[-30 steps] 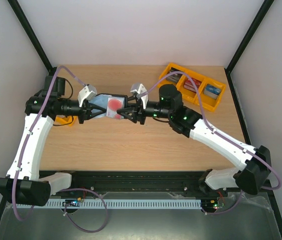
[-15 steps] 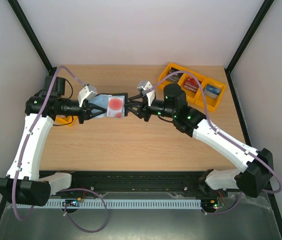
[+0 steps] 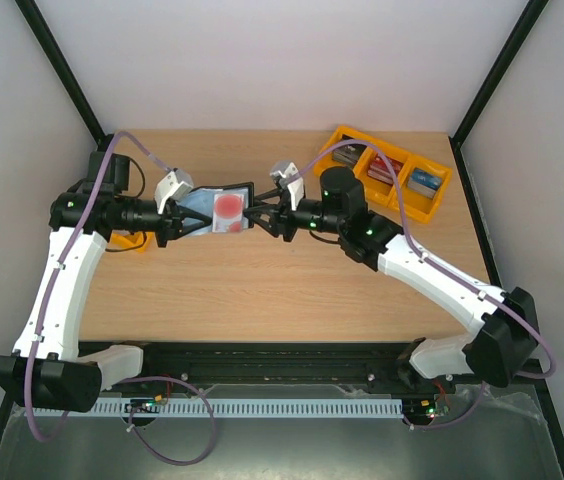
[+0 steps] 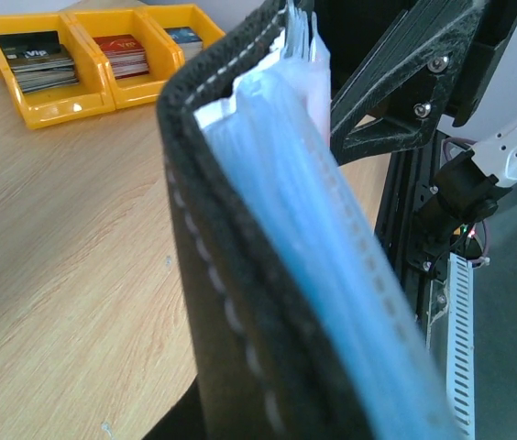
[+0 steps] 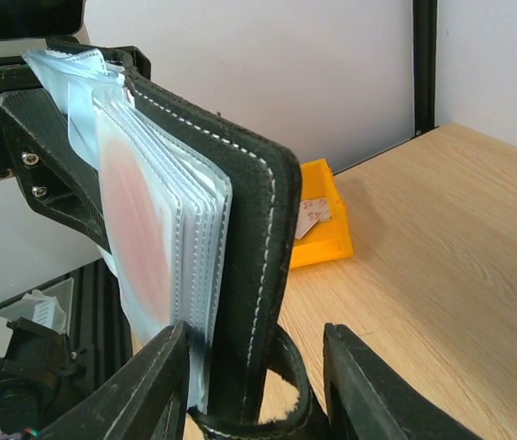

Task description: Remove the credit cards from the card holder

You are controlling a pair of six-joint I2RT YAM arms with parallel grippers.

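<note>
Wooden tabletop [image 3: 262,290], with the card holder [image 3: 198,207] held open in mid-air over its far left.
Its left end stays clamped in the left gripper [image 3: 172,225], and a red-blotched credit card [image 3: 228,208] still sits in the clear pockets. After backing off to the right, the right gripper [image 3: 260,215] has returned to the holder's right edge. Its jaws are partly apart astride the black cover and pinch nothing, so no card is out yet.
</note>
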